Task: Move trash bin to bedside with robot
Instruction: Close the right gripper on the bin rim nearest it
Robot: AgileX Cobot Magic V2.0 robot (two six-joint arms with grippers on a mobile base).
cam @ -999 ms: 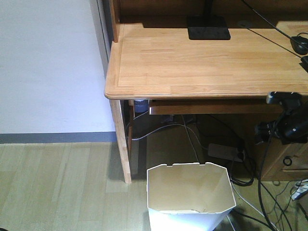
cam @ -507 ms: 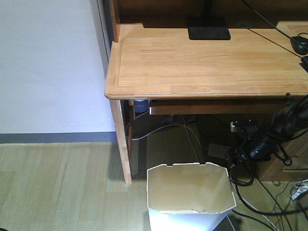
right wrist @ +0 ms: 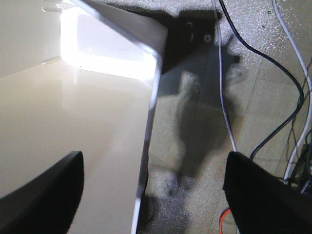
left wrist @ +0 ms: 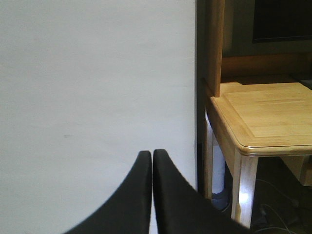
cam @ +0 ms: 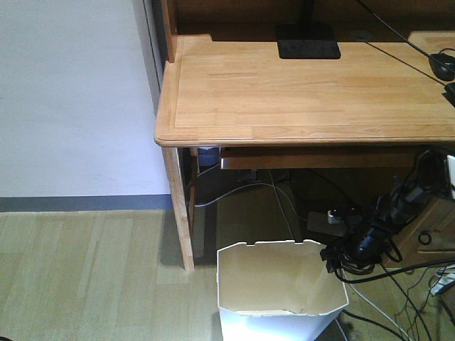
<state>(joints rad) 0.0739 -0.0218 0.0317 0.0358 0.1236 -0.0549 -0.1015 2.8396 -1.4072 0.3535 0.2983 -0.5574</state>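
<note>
While one trash bin [cam: 281, 284] stands on the floor [cam: 85, 270] just before the single desk [cam: 298, 99] in the front view, the right gripper [cam: 330, 254] hangs at its rim. Left wrist: the left gripper [left wrist: 152, 161] presses its two fingers [left wrist: 141, 195] together, empty, left of the desk. Right wrist: two fingers [right wrist: 253, 200] spread, straddling the bin's wall.

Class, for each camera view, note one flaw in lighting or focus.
Right wrist view: blown-out glare on the trash bin's inner wall, dark shadow beside it. Left wrist view: the shut left hand is soft-edged. Front view: murky under the desk.
</note>
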